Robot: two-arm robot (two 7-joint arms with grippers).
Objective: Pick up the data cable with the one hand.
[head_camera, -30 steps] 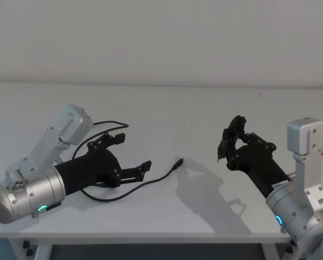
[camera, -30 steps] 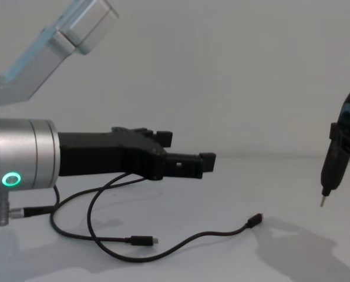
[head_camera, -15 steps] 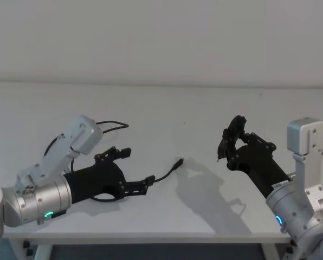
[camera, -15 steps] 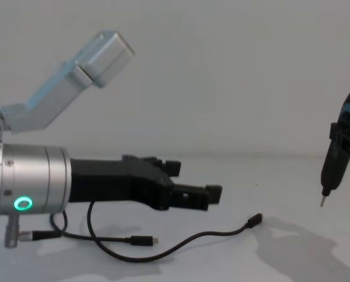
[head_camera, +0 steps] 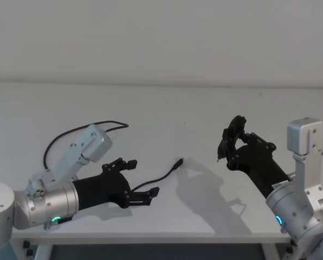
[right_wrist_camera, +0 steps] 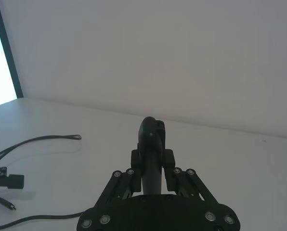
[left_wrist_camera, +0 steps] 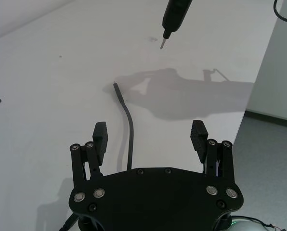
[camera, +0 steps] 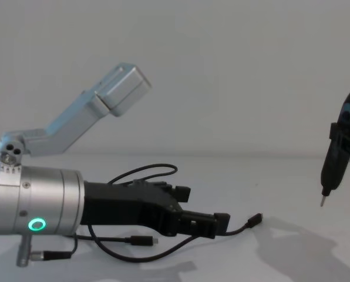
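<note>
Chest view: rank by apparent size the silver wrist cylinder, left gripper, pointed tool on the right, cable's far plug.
1. Silver wrist cylinder with green ring: bulkiest, but nearest the camera.
2. Black two-finger left gripper: longer, slimmer, a close second.
3. Slim black pointed tool.
4. Small black end plug of the thin black data cable.

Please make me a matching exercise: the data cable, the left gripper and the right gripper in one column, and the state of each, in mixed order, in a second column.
Things:
1. data cable
2. left gripper
3. right gripper

States:
A. shut on a pointed black tool
B. lying on the white table
C. open, low over the cable

Pairs: 1-B, 2-C, 3-A
</note>
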